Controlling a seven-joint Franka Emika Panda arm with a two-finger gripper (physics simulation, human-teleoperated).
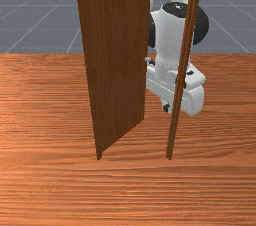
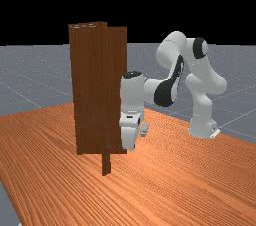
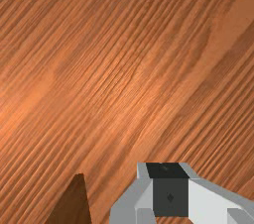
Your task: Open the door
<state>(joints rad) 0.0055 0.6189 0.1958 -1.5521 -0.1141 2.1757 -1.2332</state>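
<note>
- start with the door [image 1: 117, 60]. shut or swung?
- swung open, standing upright at a slant. look left of the middle in the front view; see a bottom edge running obliquely back toward the arm [image 2: 170, 90].
- and past that, toward the front view's right?
- across a gap, see a slim post [image 1: 171, 140], rising over the table [image 1: 120, 195].
- good. where to look for the gripper [image 1: 167, 106]?
- down low, behind the gap and the slim post in the front view. in the far view, look close beside the door's edge, on the far view's right.
- touching the door?
- cannot tell.
- clamped, together or apart?
- cannot tell that either.
- try the wrist view, then.
- see slanting table grain, plus a dark brown wedge of wood [image 3: 74, 208] near the gripper, with bare grain between.
</note>
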